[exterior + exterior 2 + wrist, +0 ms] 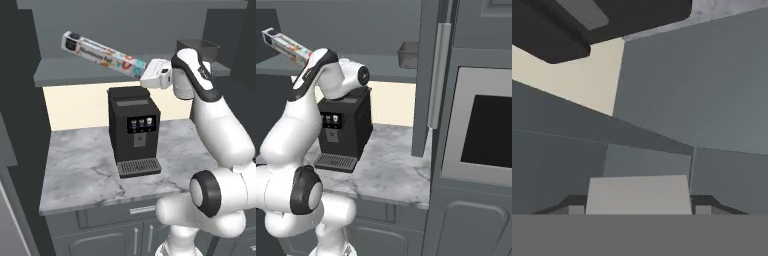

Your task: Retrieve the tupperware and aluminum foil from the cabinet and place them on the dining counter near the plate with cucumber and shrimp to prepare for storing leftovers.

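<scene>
Light-grey aluminum foil (102,54) gripped by hand (146,75); hand covers carton's near end.

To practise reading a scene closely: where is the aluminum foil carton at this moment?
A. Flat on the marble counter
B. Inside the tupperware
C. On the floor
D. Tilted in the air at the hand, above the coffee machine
D: the aluminum foil slants upward from the hand, clear of the shelf, above the coffee machine.

The long slim light-grey aluminum foil carton (102,54), upper left of the left base view, carries dark print, too blurred to read.
</scene>
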